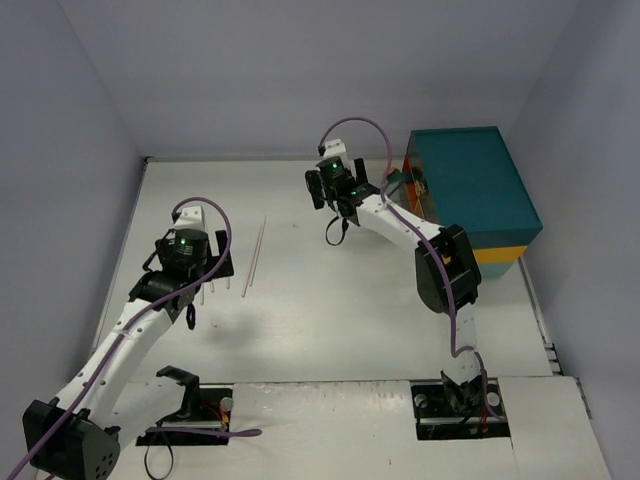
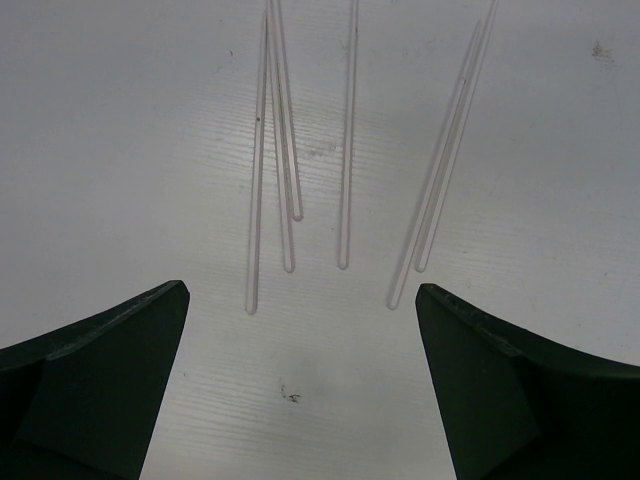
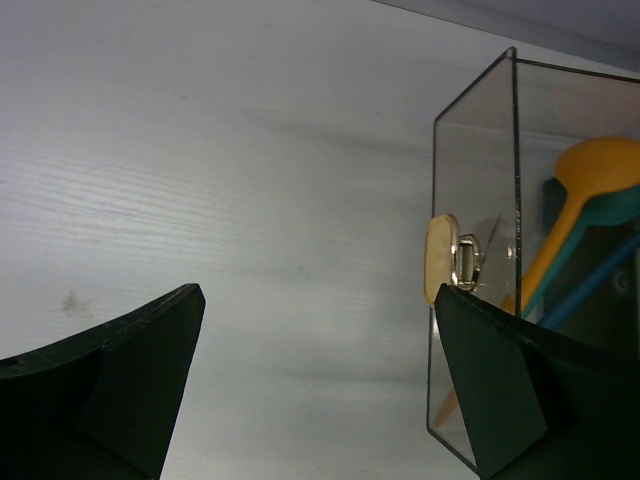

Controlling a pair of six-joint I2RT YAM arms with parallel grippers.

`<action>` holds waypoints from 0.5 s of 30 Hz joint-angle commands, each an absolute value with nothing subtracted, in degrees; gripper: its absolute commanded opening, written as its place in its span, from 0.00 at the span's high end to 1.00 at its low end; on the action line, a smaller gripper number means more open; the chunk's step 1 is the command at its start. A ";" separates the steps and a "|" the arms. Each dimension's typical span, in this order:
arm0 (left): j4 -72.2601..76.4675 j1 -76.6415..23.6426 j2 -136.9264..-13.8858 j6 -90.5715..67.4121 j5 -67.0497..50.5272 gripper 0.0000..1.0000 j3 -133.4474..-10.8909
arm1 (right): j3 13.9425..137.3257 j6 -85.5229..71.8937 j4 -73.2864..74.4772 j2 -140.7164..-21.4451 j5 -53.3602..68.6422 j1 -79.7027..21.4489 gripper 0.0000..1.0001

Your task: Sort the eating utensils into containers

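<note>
Several clear, thin utensil handles lie side by side on the white table just ahead of my left gripper, which is open and empty. In the top view they lie by the left gripper, with a longer clear pair to their right. My right gripper is open and empty over bare table. Beside its right finger stands a clear container with a tan knob. It holds an orange spoon, a teal utensil and a blue one.
A large teal chest with a yellow band stands at the back right, with the clear container against its left side. Grey walls close the table at the back and sides. The right gripper hangs near the back middle.
</note>
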State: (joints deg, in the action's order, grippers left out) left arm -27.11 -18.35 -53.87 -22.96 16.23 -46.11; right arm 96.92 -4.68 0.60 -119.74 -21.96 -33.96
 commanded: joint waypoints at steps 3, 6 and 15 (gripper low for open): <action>-24.63 -17.93 -54.59 -22.76 16.75 0.03 -47.90 | 96.78 -4.72 1.15 -116.44 -34.04 -30.58 0.01; -24.73 -17.93 -54.79 -22.76 16.70 0.03 -47.99 | 95.65 -5.09 2.33 -115.66 -35.22 -29.35 0.01; -24.96 -17.93 -55.72 -22.85 16.08 0.03 -48.16 | 93.67 -6.68 4.86 -114.20 -35.30 -24.18 0.00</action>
